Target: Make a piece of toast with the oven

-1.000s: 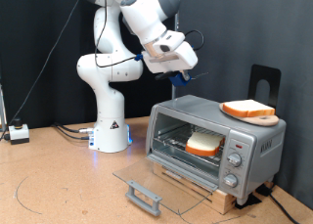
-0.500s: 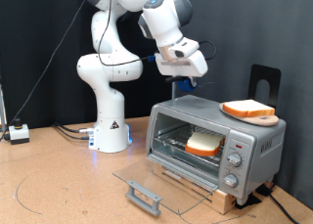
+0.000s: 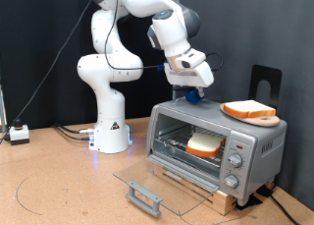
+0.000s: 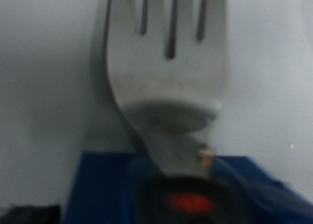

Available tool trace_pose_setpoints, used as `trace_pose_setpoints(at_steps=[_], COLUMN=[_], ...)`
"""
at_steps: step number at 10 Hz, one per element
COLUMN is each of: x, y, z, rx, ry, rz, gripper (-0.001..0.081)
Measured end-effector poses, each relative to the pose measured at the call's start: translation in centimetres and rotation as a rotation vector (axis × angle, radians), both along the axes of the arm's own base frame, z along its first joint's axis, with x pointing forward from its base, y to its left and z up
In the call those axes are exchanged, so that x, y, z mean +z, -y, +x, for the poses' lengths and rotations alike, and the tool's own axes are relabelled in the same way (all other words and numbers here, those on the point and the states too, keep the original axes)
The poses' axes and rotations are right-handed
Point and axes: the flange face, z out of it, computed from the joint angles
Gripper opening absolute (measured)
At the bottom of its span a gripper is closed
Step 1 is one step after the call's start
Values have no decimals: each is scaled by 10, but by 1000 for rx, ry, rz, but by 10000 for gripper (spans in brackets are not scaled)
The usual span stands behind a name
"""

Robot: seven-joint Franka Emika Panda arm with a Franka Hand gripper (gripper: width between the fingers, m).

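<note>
Item: oven point(image 3: 218, 139), door lowered flat, one piece of toast point(image 3: 204, 143) on its rack. Second slice point(image 3: 248, 110) sits on a board on the oven's roof. Your gripper point(image 3: 195, 94) hangs just above the roof, jaws closed on a blue-handled fork point(image 4: 166, 63). Risk: you could scrape the tines across the roof or nudge the upper slice off its board.

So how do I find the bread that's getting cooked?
Find the silver oven with its glass door dropped open. Inside on the wire rack lies one piece of toast. The other slice sits on top of the oven, on a wooden board.
</note>
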Motion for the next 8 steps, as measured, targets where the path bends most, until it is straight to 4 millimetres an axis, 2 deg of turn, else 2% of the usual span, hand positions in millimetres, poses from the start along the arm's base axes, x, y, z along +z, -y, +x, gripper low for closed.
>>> trace_pose_setpoints(at_steps=[1, 2, 3, 6, 8], x=[-1, -1, 4, 43, 62], y=[0, 0, 0, 17, 31], z=[1, 3, 5, 14, 11], rx=[-5, -12, -17, -30, -15], ry=[-3, -1, 8, 72, 93], rz=[5, 17, 41, 166, 184], gripper=[630, 630, 765, 808, 810])
